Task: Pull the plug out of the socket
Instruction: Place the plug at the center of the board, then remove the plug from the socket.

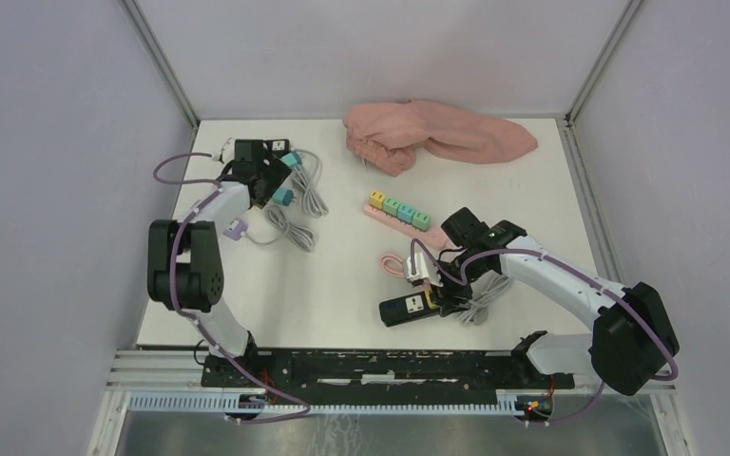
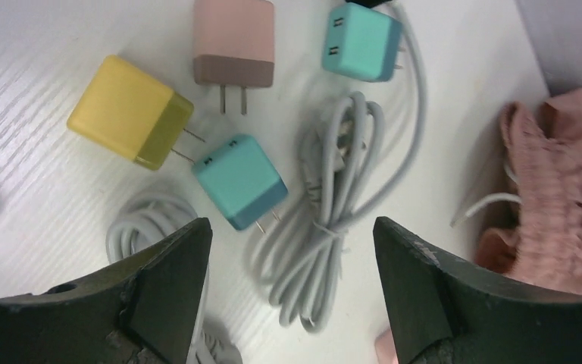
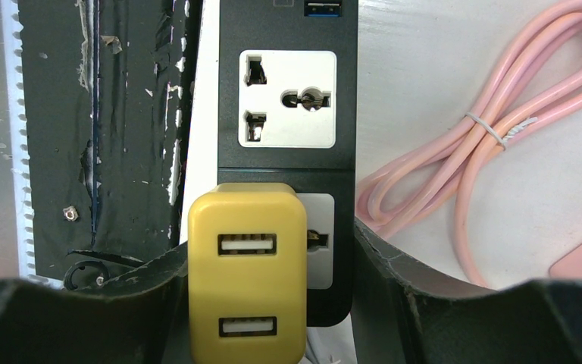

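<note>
A black power strip (image 3: 288, 45) lies near the table's front edge, also in the top view (image 1: 401, 310). A yellow two-port USB plug (image 3: 247, 280) sits in its nearer socket; the socket beyond it is empty. My right gripper (image 3: 271, 243) is closed on the plug and strip. Its left finger lies against the plug's side and its right finger is beside the strip's edge. It also shows from above (image 1: 437, 296). My left gripper (image 2: 292, 235) is open and empty, hovering over loose chargers at the far left (image 1: 280, 180).
Under the left gripper lie a yellow charger (image 2: 129, 112), a pink charger (image 2: 233, 42), two teal chargers (image 2: 239, 180) and grey cable bundles (image 2: 333, 212). A pink strip with coloured plugs (image 1: 397, 211), a pink cable (image 3: 492, 129) and a pink cloth (image 1: 437, 138) lie mid-table and at the back.
</note>
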You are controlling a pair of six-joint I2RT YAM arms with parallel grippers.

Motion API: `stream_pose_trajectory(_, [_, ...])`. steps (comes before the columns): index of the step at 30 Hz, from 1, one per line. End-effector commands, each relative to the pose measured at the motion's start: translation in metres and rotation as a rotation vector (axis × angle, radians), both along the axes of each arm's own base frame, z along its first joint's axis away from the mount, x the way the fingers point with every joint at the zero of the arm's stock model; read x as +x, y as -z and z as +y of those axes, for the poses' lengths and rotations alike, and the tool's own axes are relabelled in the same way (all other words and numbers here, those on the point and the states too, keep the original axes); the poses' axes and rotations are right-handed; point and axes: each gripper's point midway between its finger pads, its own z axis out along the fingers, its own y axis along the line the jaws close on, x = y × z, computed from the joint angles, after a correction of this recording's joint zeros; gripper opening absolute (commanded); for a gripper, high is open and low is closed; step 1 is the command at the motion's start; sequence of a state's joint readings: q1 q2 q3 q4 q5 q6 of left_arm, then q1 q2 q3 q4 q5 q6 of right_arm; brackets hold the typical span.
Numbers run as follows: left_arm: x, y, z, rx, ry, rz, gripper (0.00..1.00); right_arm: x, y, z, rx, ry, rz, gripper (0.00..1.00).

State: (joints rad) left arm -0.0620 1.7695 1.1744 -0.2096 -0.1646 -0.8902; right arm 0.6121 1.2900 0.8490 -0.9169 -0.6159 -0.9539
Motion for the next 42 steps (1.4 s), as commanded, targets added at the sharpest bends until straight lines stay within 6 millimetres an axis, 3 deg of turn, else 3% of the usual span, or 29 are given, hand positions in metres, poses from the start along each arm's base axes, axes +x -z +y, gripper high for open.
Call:
stream_pose_trajectory(1, [-0.011, -0.059, -0.020, -0.088, 0.097, -0.194, 0.85, 0.012, -0.022, 0.008, 0.049, 0.012, -0.052, 0.02])
stream_pose_trajectory(7, [-0.059, -0.087, -0.067, -0.205, 0.373, -0.412, 0.85, 0.011, -0.027, 0.007, 0.066, 0.015, -0.050, 0.02])
stream_pose_trajectory(11, [-0.103, -0.114, -0.117, -0.276, 0.659, -0.597, 0.85, 0.011, -0.028, 0.007, 0.066, 0.014, -0.048, 0.02])
stream_pose_trajectory(17, [-0.170, -0.120, -0.186, -0.257, 1.018, -0.752, 0.88, 0.011, -0.031, 0.005, 0.072, 0.017, -0.039, 0.02])
stream_pose_trajectory(25, [-0.258, -0.135, -0.236, -0.262, 1.295, -1.045, 0.89, 0.010, -0.038, 0.000, 0.092, 0.023, -0.025, 0.02])
stream_pose_trajectory(28, [-0.280, -0.137, -0.244, -0.240, 1.373, -1.106, 0.89, 0.009, -0.040, 0.000, 0.095, 0.018, -0.019, 0.03])
stream_pose_trajectory(32, [-0.293, -0.140, -0.239, -0.222, 1.389, -1.181, 0.91, 0.007, -0.041, -0.001, 0.097, 0.015, -0.011, 0.03])
stream_pose_trajectory(36, [-0.294, -0.139, -0.231, -0.201, 1.347, -1.204, 0.93, 0.006, -0.041, -0.001, 0.102, 0.012, -0.008, 0.03])
stream_pose_trajectory(39, [-0.281, -0.129, -0.228, -0.184, 1.282, -1.136, 1.00, 0.006, -0.041, -0.001, 0.101, 0.011, -0.003, 0.03])
stream_pose_trajectory(42, [-0.281, -0.122, -0.231, -0.171, 1.316, -1.114, 0.99, 0.005, -0.041, -0.001, 0.100, 0.009, -0.001, 0.03])
